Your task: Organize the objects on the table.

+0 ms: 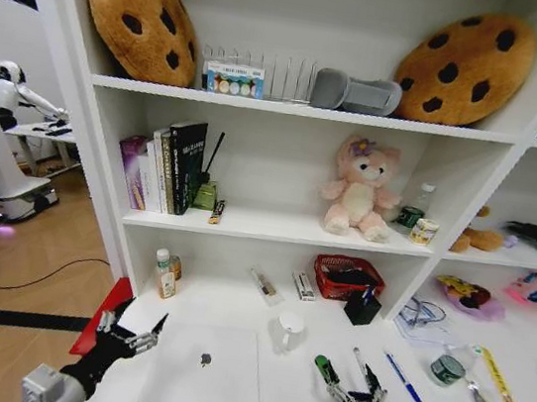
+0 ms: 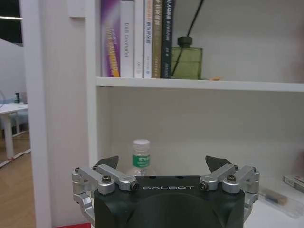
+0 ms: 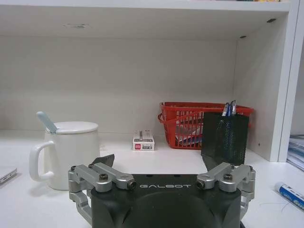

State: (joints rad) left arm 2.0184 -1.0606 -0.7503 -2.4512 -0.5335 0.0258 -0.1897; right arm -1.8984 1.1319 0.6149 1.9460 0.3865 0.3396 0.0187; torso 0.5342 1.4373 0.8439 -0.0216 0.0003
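While both arms hang over the desk's front edge with nothing in hand, nothing on the white desk looks tidied yet, so I'd call this the very start of a pick; the left gripper sits at the front left corner just beside the closed silver laptop, jaws spread wide and empty; the right gripper is near the front edge further right, also wide open and holding nothing.

Loose stuff near the right gripper: a green toy car just beside its fingers, a blue pen a bit further right, a small round tin and a yellow ruler toward the right end; a white mug with a spoon in it stands behind the laptop's right side, and a black mesh pen holder sits by the red basket at the back under the shelf.

My guess is that the pens go first, into that mesh holder; if so, I'd take the white pen with the right gripper since it's closest; come straight down, line the jaws across the barrel rather than along it, and grab near the middle so it doesn't tip; thin round things on a smooth top roll away easily, so close slowly; no need to watch the mug on the way back, it's well left of the path; the laptop is flat and wide, so it's probably better pushed square than lifted.
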